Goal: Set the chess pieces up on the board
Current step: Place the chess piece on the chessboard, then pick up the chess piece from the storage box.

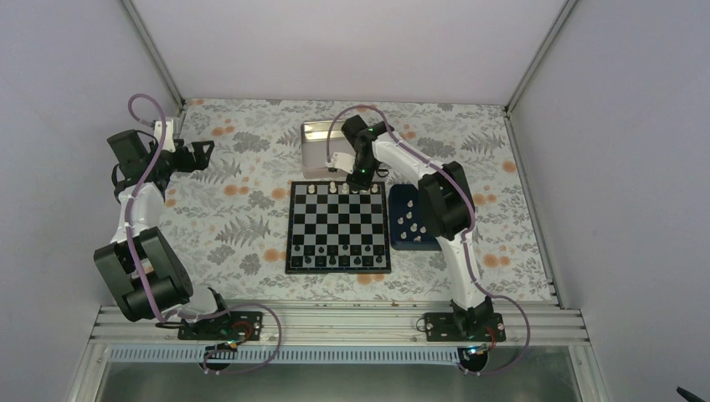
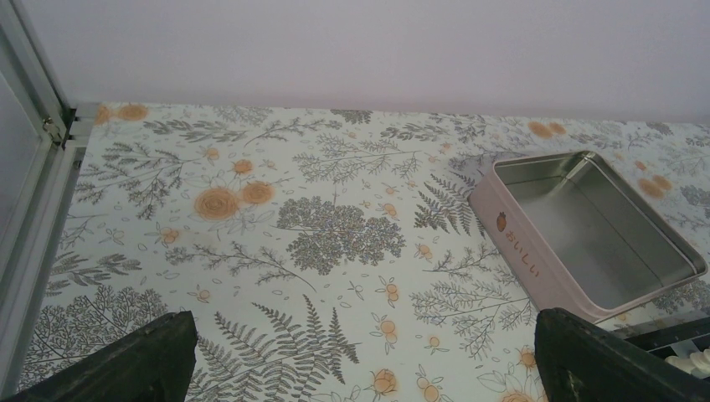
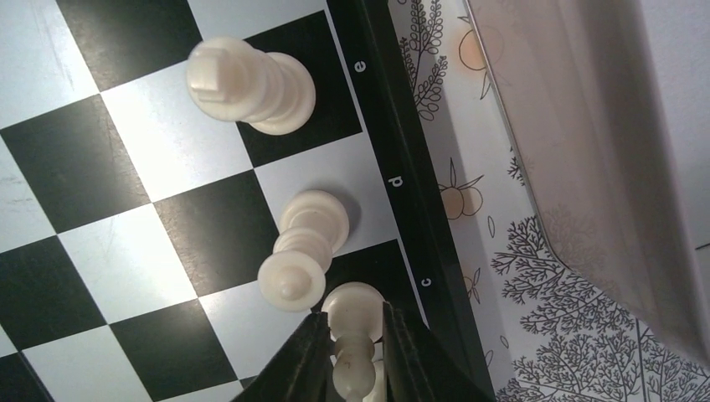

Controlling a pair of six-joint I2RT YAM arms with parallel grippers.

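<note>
The board (image 1: 339, 226) lies flat mid-table. Several cream chess pieces (image 1: 333, 188) stand on its far row, and small dark pieces line the near row. My right gripper (image 1: 362, 177) hangs over the far edge. In the right wrist view (image 3: 356, 356) it is slightly open around a cream piece (image 3: 355, 311), standing upright on the square by the letter c. A cream queen (image 3: 306, 247) stands on d and a cream king (image 3: 251, 84) on e. More cream pieces (image 1: 410, 219) lie in the blue tray. My left gripper (image 1: 201, 155) is open and empty over the far left (image 2: 360, 368).
A shiny metal tin (image 1: 316, 146) stands just behind the board; it also shows in the left wrist view (image 2: 586, 234) and close to the right gripper (image 3: 578, 167). The dark blue tray (image 1: 400, 239) sits against the board's right side. Enclosure walls surround the floral tablecloth.
</note>
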